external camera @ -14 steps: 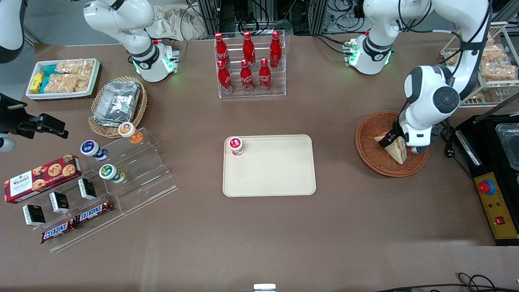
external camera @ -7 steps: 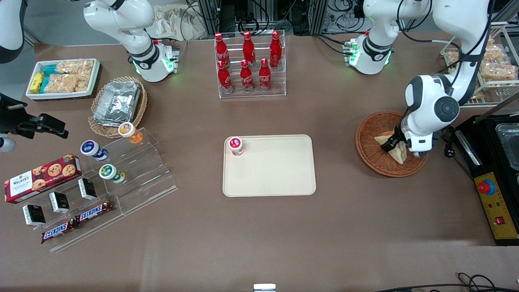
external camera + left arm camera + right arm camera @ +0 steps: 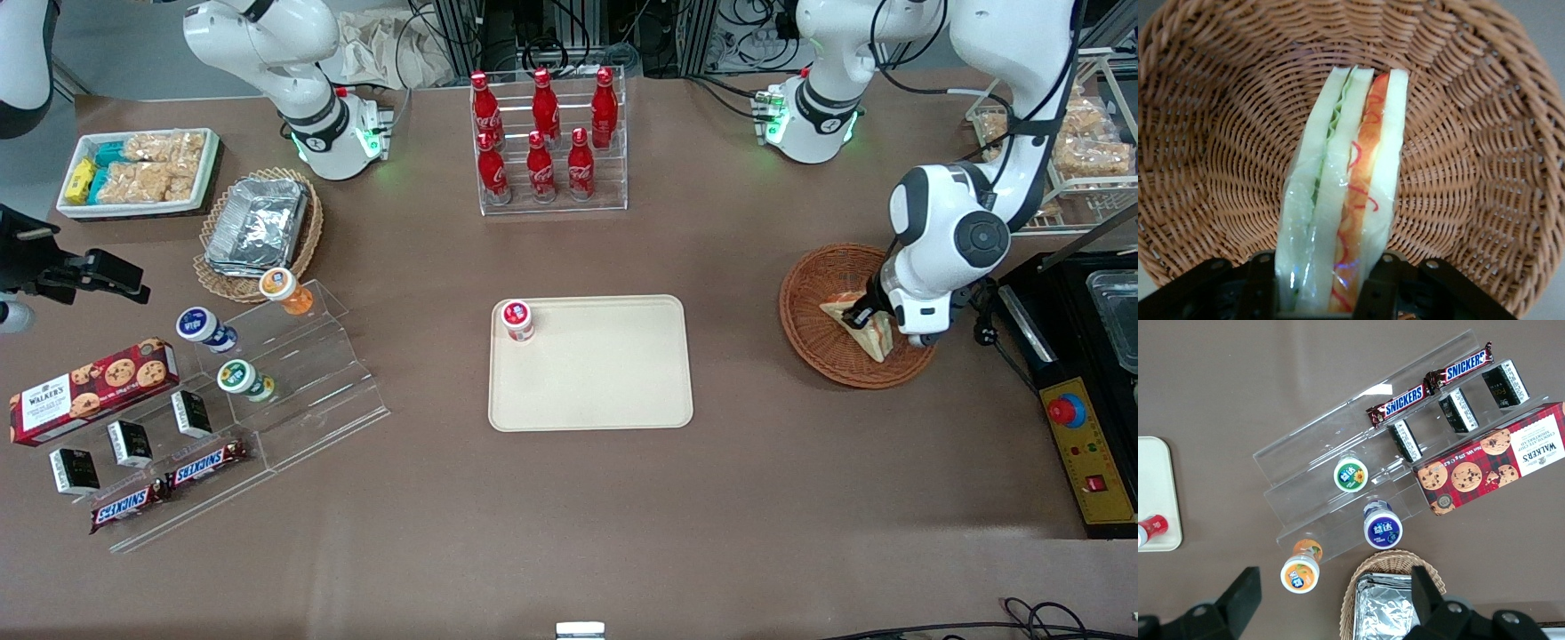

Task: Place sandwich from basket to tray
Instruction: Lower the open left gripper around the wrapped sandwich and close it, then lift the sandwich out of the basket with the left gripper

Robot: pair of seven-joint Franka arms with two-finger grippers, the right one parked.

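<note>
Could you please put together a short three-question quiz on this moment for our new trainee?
1. True or false: the sandwich already lies on the tray.
2. Where is the gripper? A) above the cola bottles; B) in the basket, a finger on each side of the sandwich; C) over the cookie box.
3. What stands on the tray, at a corner farther from the front camera?

Key
1. False: it stands on edge in the basket, clasped by the gripper.
2. B
3. A small cup with a red lid.
</note>
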